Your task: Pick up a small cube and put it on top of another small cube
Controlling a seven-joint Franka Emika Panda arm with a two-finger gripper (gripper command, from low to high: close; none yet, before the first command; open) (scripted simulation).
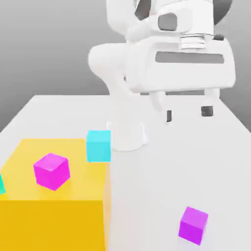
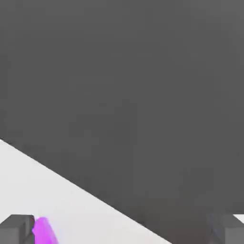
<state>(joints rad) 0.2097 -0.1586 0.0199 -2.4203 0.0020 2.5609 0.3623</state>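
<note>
Gripper [image 1: 188, 113] fingers stand wide apart in the upper right of the exterior view, with nothing between their tips. They point down, and the two dark pads [image 1: 207, 111] are level or nearly so, well above the purple cube [image 1: 193, 225].

That cube lies in the lower right of the frame, on the pale table [image 1: 157, 196], turned so that two side faces and its top show. It is apart from everything else.

Across bare table, towards the lower left of the frame, is the yellow block [image 1: 54, 225], far bigger than any of the cubes. The magenta cube [image 1: 51, 171] appears on its top, set at an angle, with one corner towards the camera. Near the block's far right corner is the cyan cube [image 1: 99, 145], squarer to the view. A green piece [image 1: 1, 184] is cut off by the frame's left edge.

Behind them, the white arm [image 1: 110, 59] rises from its base at the middle of the frame and reaches over to the upper right.

In the hand view, a bright magenta-violet patch [image 2: 45, 232] shows beside one fingertip, against white; which cube it belongs to cannot be told. A dark grey expanse [image 2: 124, 95] meets the white along a slanting edge.
</note>
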